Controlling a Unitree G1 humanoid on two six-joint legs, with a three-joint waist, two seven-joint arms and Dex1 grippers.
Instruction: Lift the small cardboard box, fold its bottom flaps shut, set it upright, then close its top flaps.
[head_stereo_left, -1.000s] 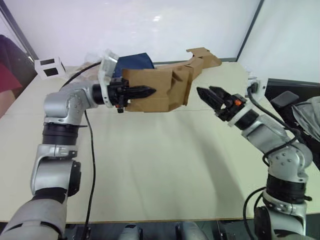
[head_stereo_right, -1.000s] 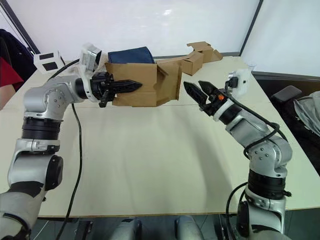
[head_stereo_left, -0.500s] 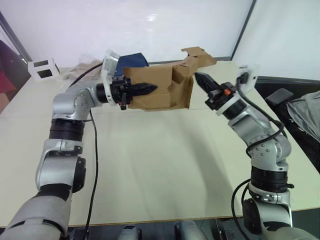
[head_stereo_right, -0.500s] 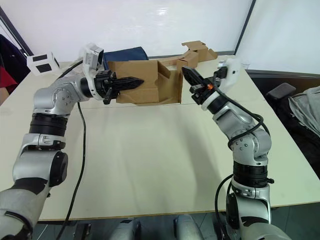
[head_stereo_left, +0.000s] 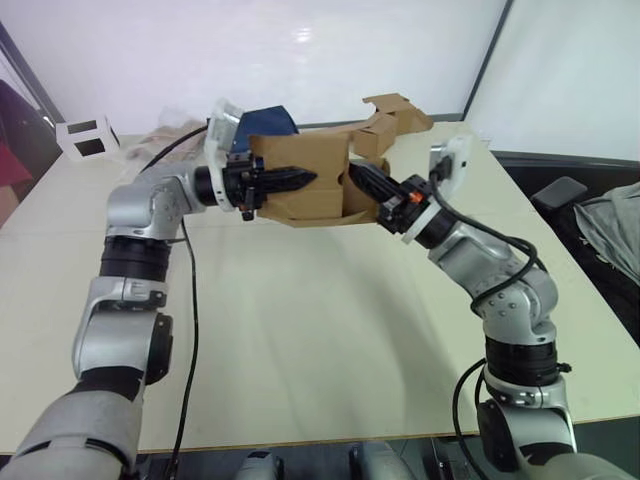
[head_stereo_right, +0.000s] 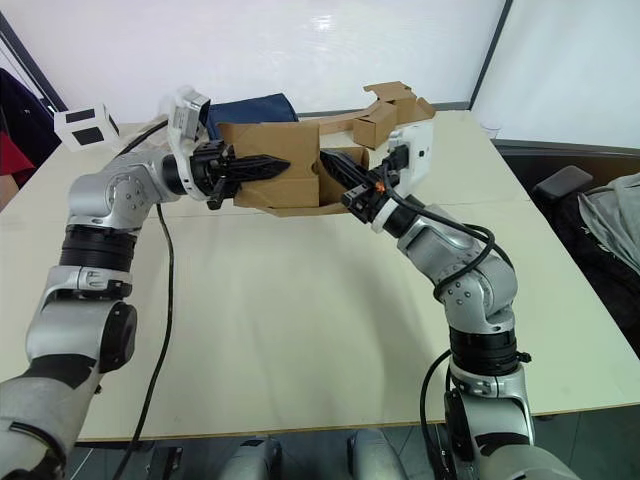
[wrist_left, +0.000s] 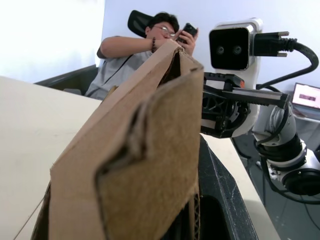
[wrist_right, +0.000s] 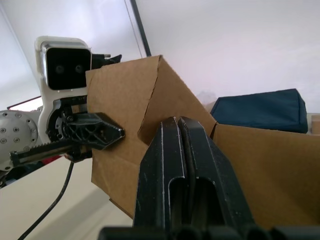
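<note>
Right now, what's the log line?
left pincer: shut on box, held above table | right pincer: shut, pushing a flap | bottom flaps: not yet shut

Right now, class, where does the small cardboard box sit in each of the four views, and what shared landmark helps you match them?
Left eye view: cardboard box upper centre, above the table.
Right eye view: upper centre.
Left wrist view: close up, centre.
Right wrist view: across the middle.
Shared landmark: the left gripper clamping its wall.

Small cardboard box (head_stereo_left: 300, 180) held above table (head_stereo_left: 330, 330), apparently between both arms.
</note>
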